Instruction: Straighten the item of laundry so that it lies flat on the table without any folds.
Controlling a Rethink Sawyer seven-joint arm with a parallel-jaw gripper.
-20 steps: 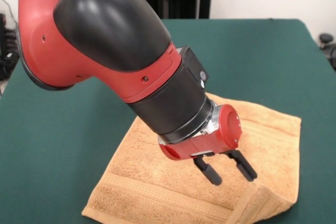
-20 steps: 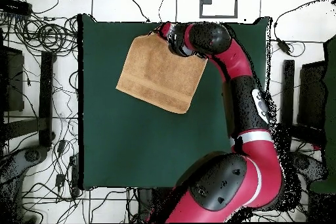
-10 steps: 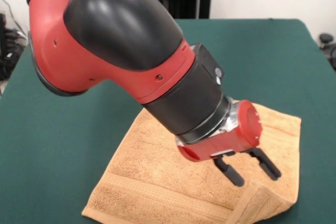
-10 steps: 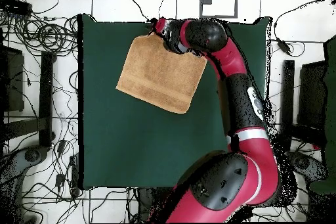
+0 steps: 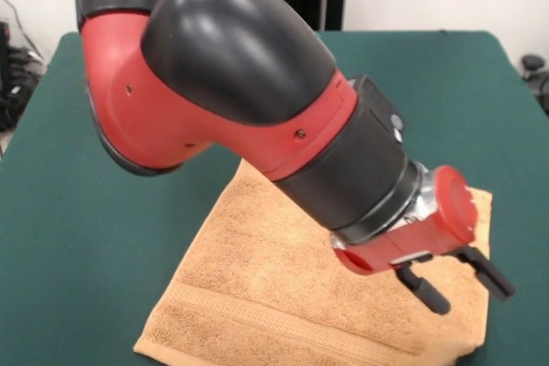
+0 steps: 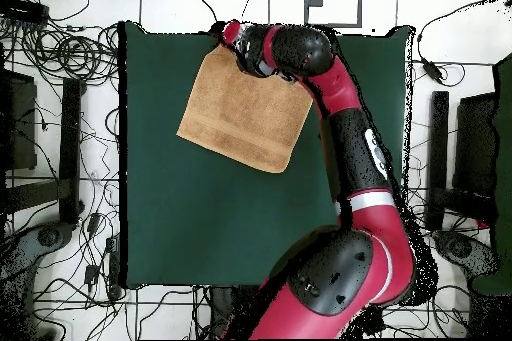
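The item of laundry, an orange-tan towel (image 5: 257, 272), lies spread on the green table (image 5: 77, 237) near its front edge, turned at an angle. A woven band runs along its near side. My gripper (image 5: 472, 297) hangs open just above the towel's near right corner, with nothing between its black fingers (image 5: 425, 291). The arm's red and black bulk hides the towel's middle and far side. From overhead the towel (image 6: 245, 107) sits near the table's (image 6: 200, 207) top edge, and the gripper (image 6: 230, 35) is over its top left corner.
The towel's corner under the gripper is close to the table's edge (image 6: 260, 29). Cables (image 6: 70, 57) and stands lie on the floor around the table. Green cloth stretches wide to the left of the towel in the front view.
The arm has swung right and closer in the front view, carrying the open gripper out over the towel's near right corner. The turned-up flap seen there earlier no longer shows.
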